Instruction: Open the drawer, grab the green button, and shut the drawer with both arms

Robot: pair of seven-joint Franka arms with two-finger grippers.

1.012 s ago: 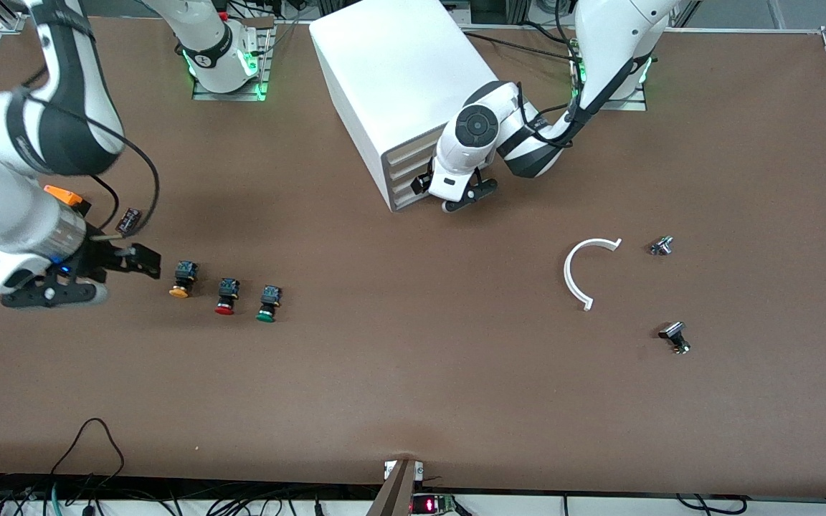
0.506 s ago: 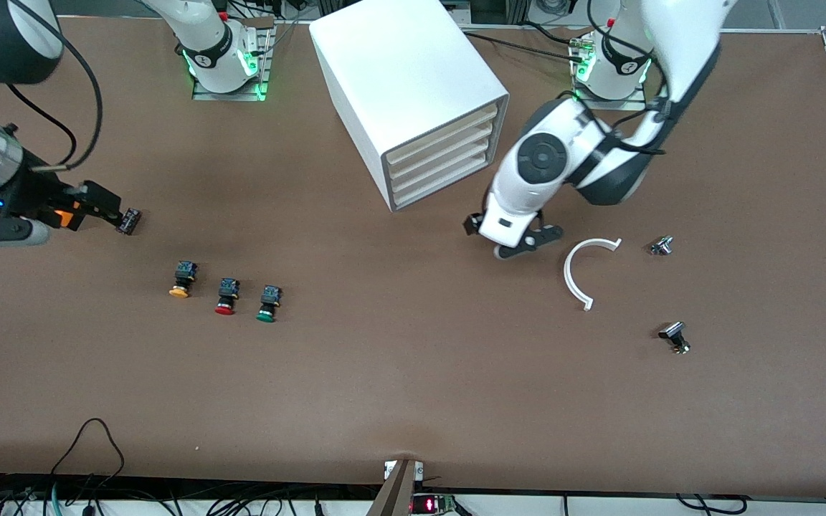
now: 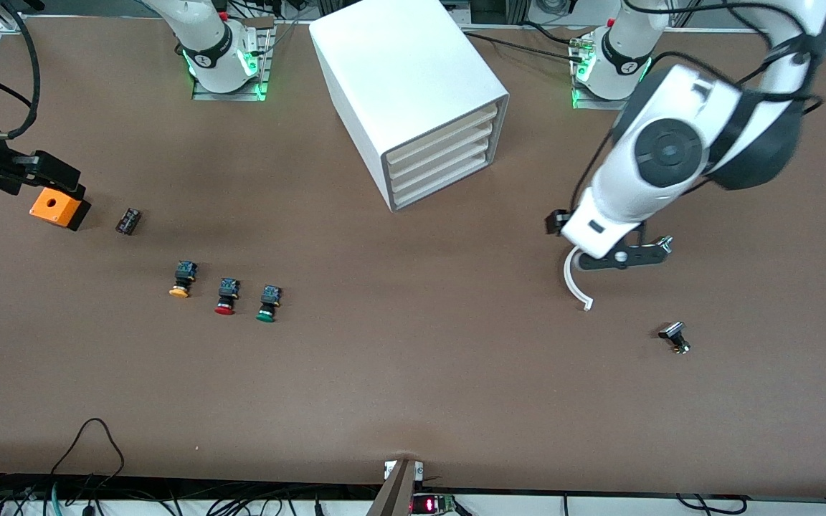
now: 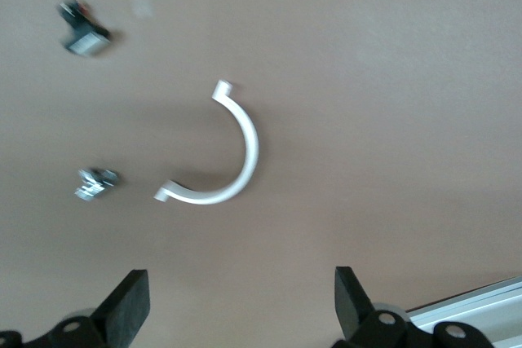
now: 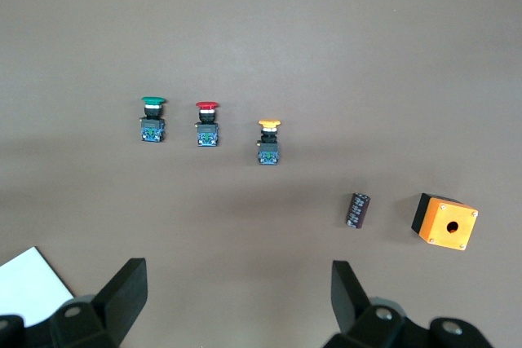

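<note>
The white cabinet (image 3: 413, 86) stands between the two arm bases, and its four drawers (image 3: 442, 154) are all pushed in. The green button (image 3: 267, 303) lies on the table beside a red-capped one (image 3: 226, 297) and a yellow-capped one (image 3: 182, 279). It also shows in the right wrist view (image 5: 152, 118). My left gripper (image 3: 621, 254) is open and empty, in the air over a white curved piece (image 3: 574, 283); in the left wrist view the gripper (image 4: 241, 303) holds nothing. My right gripper (image 3: 19, 175) is open and empty high over the table near the orange box; the right wrist view (image 5: 236, 295) shows the same.
An orange box (image 3: 58, 208) and a small black part (image 3: 128, 221) lie near my right gripper. A black part (image 3: 673, 337) lies nearer the camera than the curved piece (image 4: 245, 148). A small metal part (image 4: 96, 183) lies beside the curved piece.
My left gripper has moved from the cabinet's front to over the curved piece. My right gripper has drawn back from the buttons toward the table edge, uncovering the orange box.
</note>
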